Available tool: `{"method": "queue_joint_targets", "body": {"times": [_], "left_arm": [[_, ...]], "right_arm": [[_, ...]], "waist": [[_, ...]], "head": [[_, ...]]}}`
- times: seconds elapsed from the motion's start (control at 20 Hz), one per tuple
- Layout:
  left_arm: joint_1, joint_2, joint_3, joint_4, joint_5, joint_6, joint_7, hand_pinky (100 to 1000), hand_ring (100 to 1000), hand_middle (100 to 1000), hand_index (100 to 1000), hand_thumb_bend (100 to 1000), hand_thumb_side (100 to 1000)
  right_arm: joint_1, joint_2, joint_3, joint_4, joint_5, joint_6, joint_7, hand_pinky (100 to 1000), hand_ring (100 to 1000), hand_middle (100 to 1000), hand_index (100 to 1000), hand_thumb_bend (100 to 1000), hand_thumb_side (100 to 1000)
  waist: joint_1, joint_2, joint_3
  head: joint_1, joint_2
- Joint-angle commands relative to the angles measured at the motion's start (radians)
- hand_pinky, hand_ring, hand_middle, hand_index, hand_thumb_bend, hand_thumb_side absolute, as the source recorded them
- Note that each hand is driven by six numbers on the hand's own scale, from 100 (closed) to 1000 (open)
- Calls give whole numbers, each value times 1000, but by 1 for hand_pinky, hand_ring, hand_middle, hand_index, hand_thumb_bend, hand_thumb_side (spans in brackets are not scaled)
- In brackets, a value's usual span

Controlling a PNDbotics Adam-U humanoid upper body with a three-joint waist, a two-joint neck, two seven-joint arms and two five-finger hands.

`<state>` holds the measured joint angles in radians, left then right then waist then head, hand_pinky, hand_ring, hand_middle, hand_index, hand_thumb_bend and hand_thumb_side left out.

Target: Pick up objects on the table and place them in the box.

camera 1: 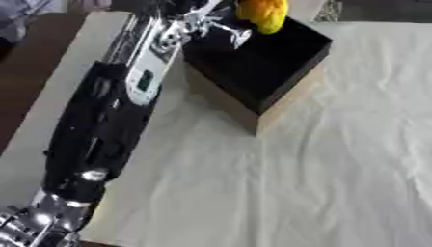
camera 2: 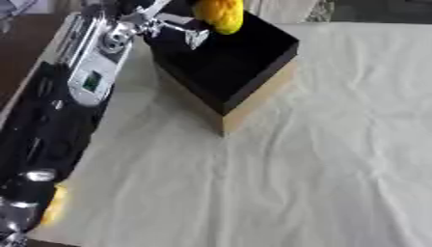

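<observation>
Yellow and rounded, an object that cannot be identified more closely (camera 1: pixel 263 14) sits at the far edge of the black-lined box (camera 1: pixel 262 72), over its open interior. The left hand (camera 1: pixel 211 21) reaches in above the box from the upper left, fingers curled round the yellow object. Its long black and silver arm (camera 1: pixel 110 120) runs down the left side. The box has pale wooden outer walls and stands on the tabletop (camera 1: pixel 320 183), which is covered in wrinkled white cloth.
</observation>
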<state>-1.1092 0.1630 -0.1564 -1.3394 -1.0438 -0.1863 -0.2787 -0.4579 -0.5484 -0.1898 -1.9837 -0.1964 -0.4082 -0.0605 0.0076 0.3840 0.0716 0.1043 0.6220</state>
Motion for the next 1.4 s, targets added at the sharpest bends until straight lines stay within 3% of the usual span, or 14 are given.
{"method": "queue_joint_targets", "body": {"times": [0.05,0.2,0.3,0.35,0.4,0.45,0.55,0.65,0.8,1.1,1.25,1.4], "left_arm": [[-18,-6,0,13,-17,-10,-3,619,495,450,634,200,100],[-13,-8,-2,28,-41,-6,-18,683,573,524,712,235,100],[-9,-9,-5,38,-62,-4,-44,799,747,700,853,295,100],[-7,-9,-6,42,-72,-5,-62,865,829,785,906,324,213],[-7,-10,-4,43,-79,-5,-77,874,839,795,912,328,245],[-6,-9,-2,43,-86,-4,-86,936,901,851,948,382,477],[-4,-7,0,38,-104,-3,-93,975,936,878,966,412,588],[-3,-6,4,36,-122,0,-94,989,950,888,973,415,616],[1,-6,10,24,-126,5,-81,982,944,881,968,399,622],[29,32,36,-114,-28,53,-6,925,880,820,917,327,492],[69,140,64,-267,150,107,13,893,843,787,895,305,421],[157,322,86,-411,315,144,16,886,834,779,895,313,406]], "right_arm": [[-14,-10,-6,-16,-11,1,4,914,907,727,807,100,245],[-11,-7,-6,-16,-12,4,7,914,907,726,806,100,249],[-9,-7,-7,-16,-11,5,7,914,907,726,806,100,249],[-9,-6,-7,-16,-11,5,7,914,907,726,806,100,249],[-9,-6,-7,-16,-11,5,7,914,907,726,806,100,249],[-8,-6,-7,-16,-11,5,8,915,907,726,806,100,251],[-6,-5,-7,-16,-11,7,8,915,908,726,806,100,254],[-5,-3,-6,-16,-11,8,9,915,908,726,805,100,255],[-3,-3,-7,-16,-11,8,10,915,908,726,806,100,254],[3,-12,-10,-16,-9,5,5,914,907,727,806,100,245],[19,-29,-17,-16,-1,2,-2,913,906,728,806,100,239],[35,-47,-24,-16,11,1,-14,913,906,728,806,100,237]], "waist": [[0,-20,-5],[3,-21,-7],[3,-21,-8],[3,-21,-8],[3,-21,-8],[3,-21,-8],[4,-22,-7],[4,-23,-7],[4,-24,-5],[7,-31,2],[19,-40,18],[34,-46,36]], "head": [[6,-12],[6,-10],[5,-8],[5,-7],[6,-6],[6,-5],[6,-3],[5,-1],[4,1],[-4,7],[-28,21],[-53,31]]}}
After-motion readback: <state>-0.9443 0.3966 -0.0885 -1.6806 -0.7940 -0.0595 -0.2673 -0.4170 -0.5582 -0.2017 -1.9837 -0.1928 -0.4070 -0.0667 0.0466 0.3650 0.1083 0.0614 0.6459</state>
